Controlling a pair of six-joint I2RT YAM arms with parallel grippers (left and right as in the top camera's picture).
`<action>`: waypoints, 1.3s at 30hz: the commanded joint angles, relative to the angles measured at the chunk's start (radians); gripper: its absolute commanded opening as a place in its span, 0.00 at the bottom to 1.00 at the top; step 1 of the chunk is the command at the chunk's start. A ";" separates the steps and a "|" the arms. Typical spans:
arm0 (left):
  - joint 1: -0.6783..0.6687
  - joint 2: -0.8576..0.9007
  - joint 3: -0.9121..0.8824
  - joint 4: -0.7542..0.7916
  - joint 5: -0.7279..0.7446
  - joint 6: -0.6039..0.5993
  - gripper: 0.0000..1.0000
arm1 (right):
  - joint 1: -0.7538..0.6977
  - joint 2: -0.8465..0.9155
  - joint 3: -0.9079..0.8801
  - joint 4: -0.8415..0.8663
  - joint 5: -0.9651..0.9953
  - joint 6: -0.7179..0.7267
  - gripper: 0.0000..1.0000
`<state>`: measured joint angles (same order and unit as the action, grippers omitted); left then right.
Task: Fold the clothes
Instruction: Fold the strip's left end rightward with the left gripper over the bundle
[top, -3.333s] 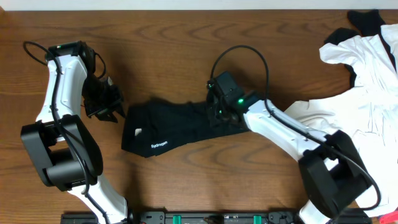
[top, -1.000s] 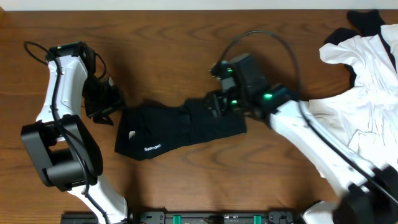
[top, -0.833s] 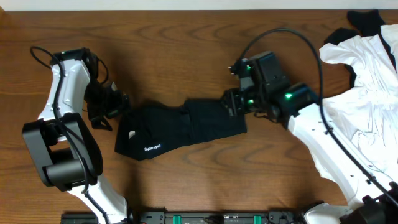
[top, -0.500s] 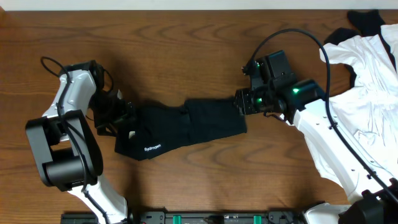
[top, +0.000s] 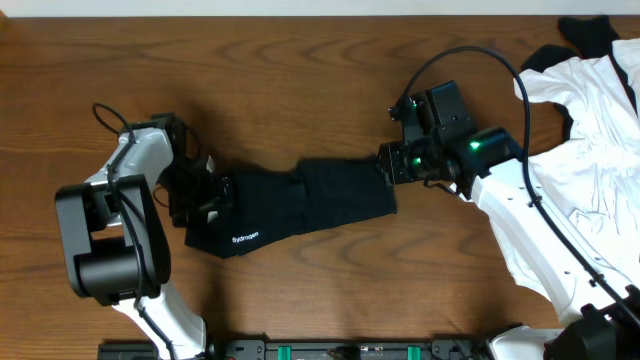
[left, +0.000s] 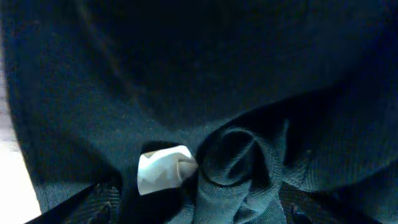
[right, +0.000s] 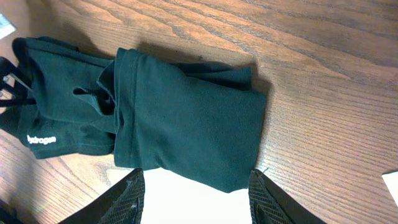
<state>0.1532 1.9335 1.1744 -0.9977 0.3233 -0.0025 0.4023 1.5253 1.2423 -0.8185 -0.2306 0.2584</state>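
The black shirt (top: 300, 205) lies folded into a long band across the middle of the table, its small white print (top: 245, 238) near the front left corner. My left gripper (top: 208, 195) is pressed low onto the shirt's left end. In the left wrist view black fabric fills the picture, with a white tag (left: 165, 169) and a bunched fold (left: 233, 165) between widely spread fingertips (left: 99, 202). My right gripper (top: 390, 163) hovers at the shirt's right end, open and empty. In the right wrist view the shirt (right: 186, 118) lies just beyond the gripper (right: 198, 202).
A heap of white clothes (top: 590, 130) covers the right side of the table, with a black piece (top: 590, 30) at the far right corner. Bare wood (top: 300, 90) shows behind and in front of the shirt.
My left gripper slid right onto the shirt's left end and its jaws spread. The right arm drew back to the right off the shirt, then stayed still.
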 joint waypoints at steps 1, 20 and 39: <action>-0.002 -0.005 -0.042 0.020 0.036 0.009 0.78 | -0.002 0.006 -0.001 -0.002 0.006 -0.013 0.52; 0.057 -0.096 0.020 0.010 0.035 -0.026 0.06 | -0.002 0.006 -0.001 -0.024 0.006 -0.013 0.51; 0.249 -0.422 0.076 0.039 0.057 -0.085 0.07 | -0.002 0.006 -0.001 -0.031 0.006 -0.013 0.51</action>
<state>0.3985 1.5448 1.2247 -0.9615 0.3599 -0.0750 0.4023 1.5257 1.2423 -0.8482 -0.2302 0.2584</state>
